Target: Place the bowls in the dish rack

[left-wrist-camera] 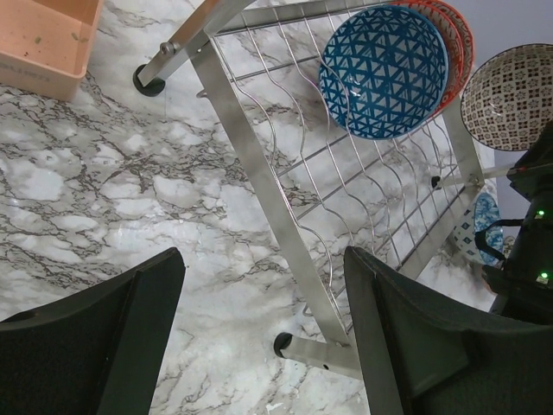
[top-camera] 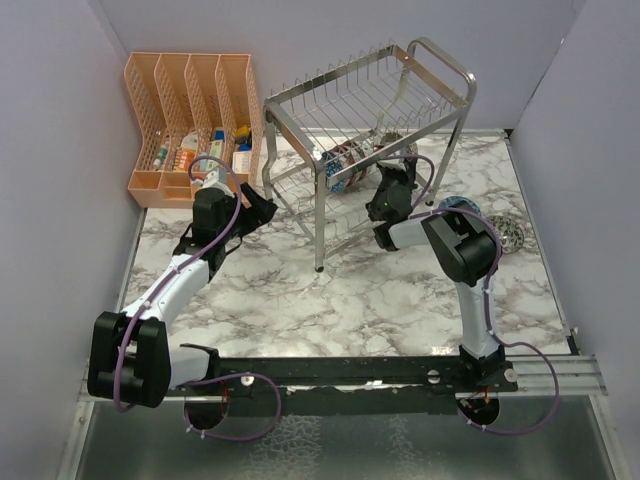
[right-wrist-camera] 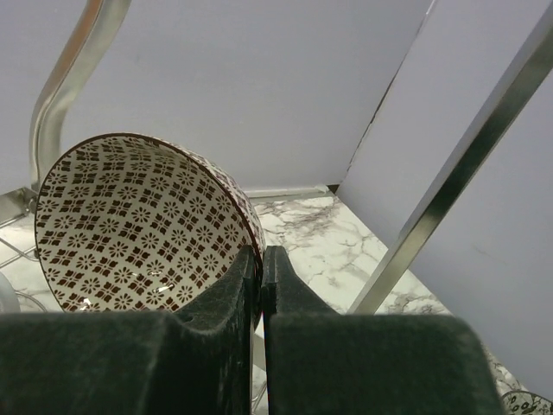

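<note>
Right gripper (right-wrist-camera: 261,264) pinches rim of brown-and-white flower-patterned ceramic bowl (right-wrist-camera: 130,225), bowl left of fingers, at silver wire dish rack (right-wrist-camera: 454,186). Advice: seat upright beside red-orange bowls before release. Left gripper (left-wrist-camera: 263,285) wide, empty.

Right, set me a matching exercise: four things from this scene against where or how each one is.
Things:
1. blue bowl
2. brown-patterned bowl
3. orange organiser
4. left hand

States:
A. open, holding nothing
B. on edge in the dish rack
C. pinched at the rim by the right hand
D. left of the dish rack

Pairs: 1-B, 2-C, 3-D, 4-A
</note>
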